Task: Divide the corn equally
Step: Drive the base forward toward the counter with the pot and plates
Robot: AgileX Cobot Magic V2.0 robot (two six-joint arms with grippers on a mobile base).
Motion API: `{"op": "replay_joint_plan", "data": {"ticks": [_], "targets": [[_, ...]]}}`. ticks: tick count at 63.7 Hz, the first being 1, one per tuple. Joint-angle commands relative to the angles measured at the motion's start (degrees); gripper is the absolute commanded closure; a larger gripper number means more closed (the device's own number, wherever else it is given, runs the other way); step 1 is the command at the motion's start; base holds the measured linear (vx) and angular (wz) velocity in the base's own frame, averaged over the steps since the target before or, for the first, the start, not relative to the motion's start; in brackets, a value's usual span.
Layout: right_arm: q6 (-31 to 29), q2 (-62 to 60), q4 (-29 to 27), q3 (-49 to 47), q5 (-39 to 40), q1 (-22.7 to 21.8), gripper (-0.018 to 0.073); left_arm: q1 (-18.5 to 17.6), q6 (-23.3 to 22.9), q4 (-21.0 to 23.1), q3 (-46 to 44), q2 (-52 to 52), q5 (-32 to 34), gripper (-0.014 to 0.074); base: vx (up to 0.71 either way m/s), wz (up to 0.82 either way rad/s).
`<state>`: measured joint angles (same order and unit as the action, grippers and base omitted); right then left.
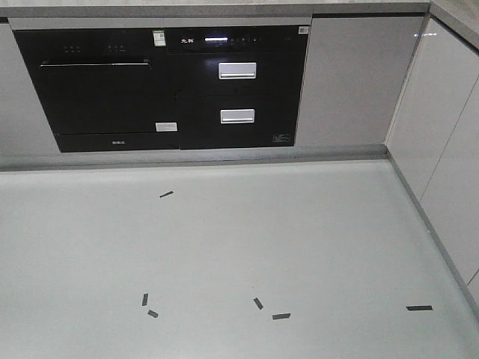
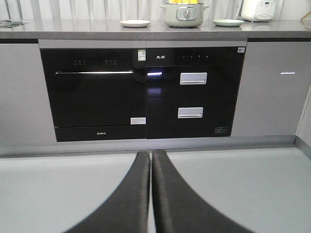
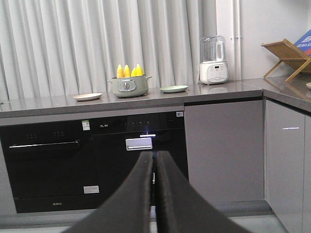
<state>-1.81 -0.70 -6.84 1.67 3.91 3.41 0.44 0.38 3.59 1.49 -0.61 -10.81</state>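
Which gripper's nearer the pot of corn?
Left, barely; both far off. The left gripper sits low, pot up and right; right gripper higher, pot ahead-left.

**Kitchen background, quick rundown**

So under the grey countertop (image 3: 218, 91) there are two black built-in units side by side. The left unit (image 2: 95, 92) has one long handle bar, and the right unit (image 2: 192, 92) has two silver drawer handles, one above the other. Glossy grey cabinet doors (image 3: 223, 150) sit to the right of them. On the counter near the corner there's a white blender (image 3: 213, 60) with a clear jug, and a wooden rack (image 3: 286, 57) further right. Pale curtains (image 3: 73, 43) hang behind. The light floor (image 1: 299, 239) has short dark tape strips (image 1: 419, 307) scattered about.
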Motion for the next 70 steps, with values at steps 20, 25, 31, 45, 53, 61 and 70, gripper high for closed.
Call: {"op": "replay_joint_plan", "data": {"ticks": [20,25,31,45,53,61,70], "targets": [[-0.6,-0.2,0.5,0.4,3.9,-0.3,0.0562,-0.2,-0.4,0.1,0.9,-1.0,4.4,0.0603,0.00,0.00],[-0.6,-0.2,0.5,0.4,3.9,-0.3,0.0562,-0.2,-0.4,0.1,0.9,-1.0,4.4,0.0603,0.00,0.00],[-0.6,-0.2,0.5,0.4,3.9,-0.3,0.0562,-0.2,-0.4,0.1,0.9,-1.0,4.4,0.0603,0.00,0.00],[-0.6,-0.2,0.5,0.4,3.9,-0.3,0.0562,-0.2,-0.4,0.1,0.9,-1.0,4.4,0.0603,0.00,0.00],[-0.6,-0.2,0.5,0.4,3.9,-0.3,0.0562,-0.2,-0.4,0.1,0.9,-1.0,4.4,0.0603,0.00,0.00],[-0.6,-0.2,0.5,0.4,3.9,-0.3,0.0562,-0.2,-0.4,0.1,0.9,-1.0,4.4,0.0603,0.00,0.00],[-0.6,-0.2,0.5,0.4,3.9,-0.3,0.0562,-0.2,-0.4,0.1,0.9,-1.0,4.4,0.0603,0.00,0.00]]}}
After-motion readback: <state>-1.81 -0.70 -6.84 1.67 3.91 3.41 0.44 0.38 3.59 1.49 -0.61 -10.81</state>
